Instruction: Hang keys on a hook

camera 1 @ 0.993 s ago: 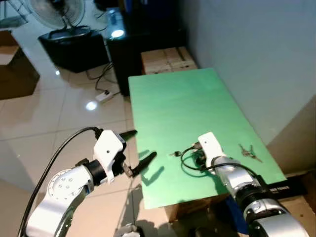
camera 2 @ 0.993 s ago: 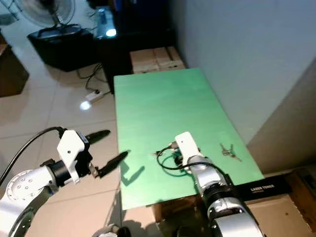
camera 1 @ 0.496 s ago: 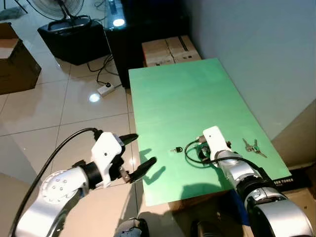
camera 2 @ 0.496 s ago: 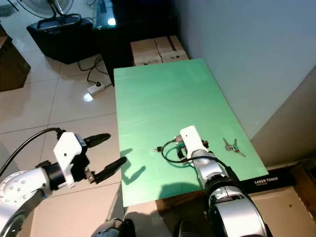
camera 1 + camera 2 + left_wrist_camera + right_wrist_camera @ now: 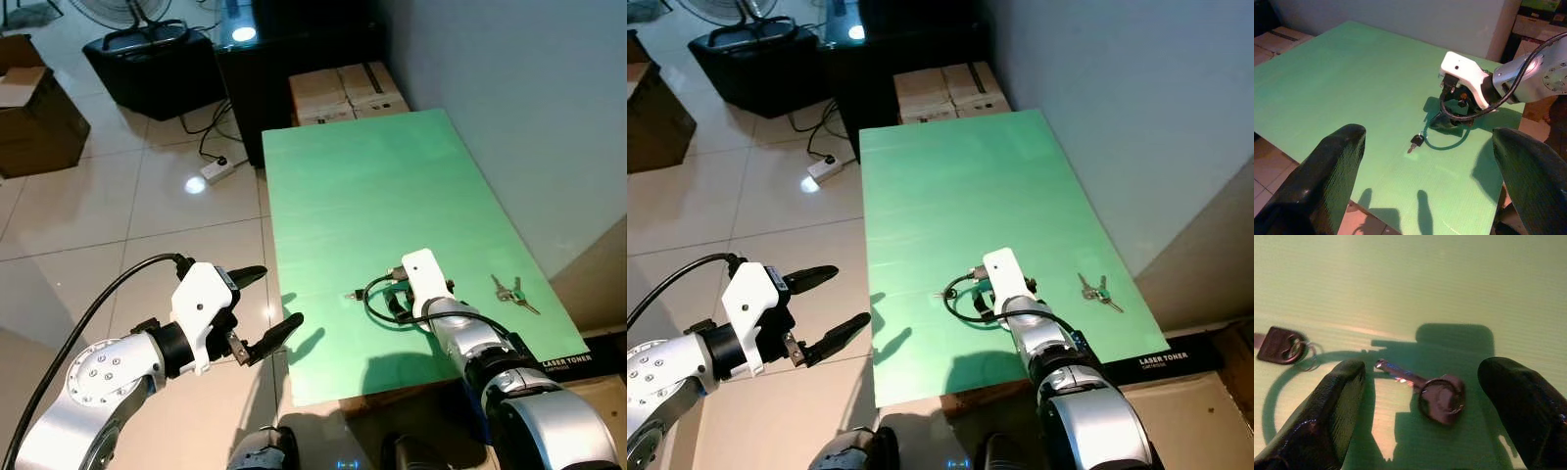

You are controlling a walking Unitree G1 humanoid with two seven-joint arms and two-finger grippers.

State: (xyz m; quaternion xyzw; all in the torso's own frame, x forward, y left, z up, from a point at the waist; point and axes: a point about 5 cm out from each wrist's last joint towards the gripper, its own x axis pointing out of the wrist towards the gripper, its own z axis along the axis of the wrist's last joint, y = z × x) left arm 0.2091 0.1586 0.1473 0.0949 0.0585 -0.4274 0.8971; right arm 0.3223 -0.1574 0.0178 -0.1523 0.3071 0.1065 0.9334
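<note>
While nothing is lifted yet, your right gripper [image 5: 1415,396] sits low over the green table [image 5: 372,196] with fingers spread around a dark-headed key [image 5: 1437,394], not gripping. A second key [image 5: 1281,345] lies just beside. Left gripper [image 5: 263,308] hangs released off the table's edge. Grasping and hanging remain.

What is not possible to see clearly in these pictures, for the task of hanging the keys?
- The hook: I cannot find one in any view.
- Bunch of keys near the green table's right edge: too small in the eye views to count.
- Right claw: in the eye views its own white wrist hides the fingers over the dark key.
- Small black key: its blade is blurred in the left wrist view.
</note>
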